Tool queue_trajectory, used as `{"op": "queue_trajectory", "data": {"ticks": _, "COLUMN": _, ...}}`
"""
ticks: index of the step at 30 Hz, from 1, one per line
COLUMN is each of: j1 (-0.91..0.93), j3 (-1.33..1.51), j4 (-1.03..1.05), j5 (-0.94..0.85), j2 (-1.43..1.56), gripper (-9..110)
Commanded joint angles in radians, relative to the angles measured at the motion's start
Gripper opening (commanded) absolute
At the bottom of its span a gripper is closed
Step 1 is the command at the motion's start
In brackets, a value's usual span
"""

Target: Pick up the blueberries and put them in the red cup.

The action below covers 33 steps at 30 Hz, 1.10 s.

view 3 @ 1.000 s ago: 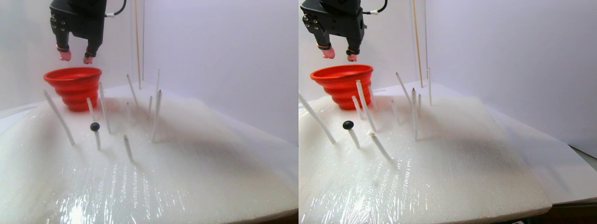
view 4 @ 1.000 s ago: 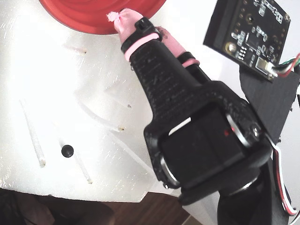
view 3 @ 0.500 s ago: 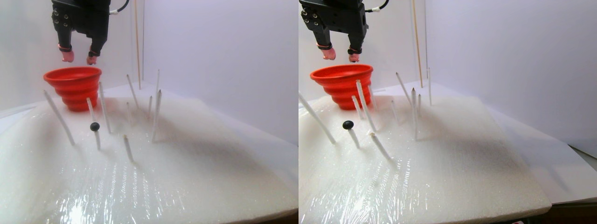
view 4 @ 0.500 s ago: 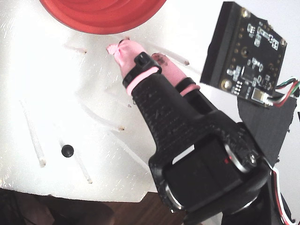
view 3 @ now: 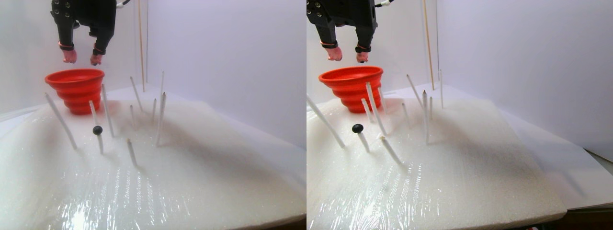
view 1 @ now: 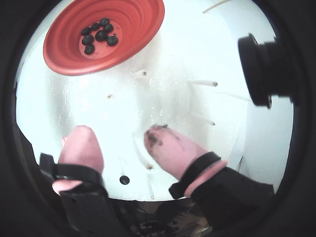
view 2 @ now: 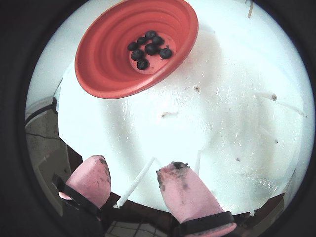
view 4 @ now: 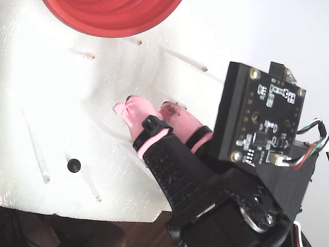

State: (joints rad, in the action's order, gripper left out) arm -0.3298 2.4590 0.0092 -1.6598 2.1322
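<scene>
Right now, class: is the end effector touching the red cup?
Apart. In the stereo pair view, the end effector hangs above the red cup, with bare wall showing between its pink fingertips and the cup's rim.

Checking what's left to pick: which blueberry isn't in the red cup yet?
The lone blueberry perched atop a white stick on the foam; the other blueberries lie together inside the red cup.

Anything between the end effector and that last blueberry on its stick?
Nothing sits directly between them. The open, empty end effector hangs above the red cup; the last blueberry sits atop a short white stick. Taller bare white sticks lean close on both sides and could catch the fingers on descent.
</scene>
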Motion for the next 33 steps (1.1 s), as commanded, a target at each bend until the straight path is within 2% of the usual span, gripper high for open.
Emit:
{"op": "queue_trajectory", "data": {"ticks": 1, "j1": 0.005, "j3": 0.009, "j4": 0.009, "j5": -0.009, "j2": 0.107, "gripper": 18}}
{"op": "queue_trajectory", "data": {"ticks": 33, "j1": 0.08, "j3": 0.238, "j4": 0.25, "j5": -0.061, "j2": 0.353, "gripper": 18}}
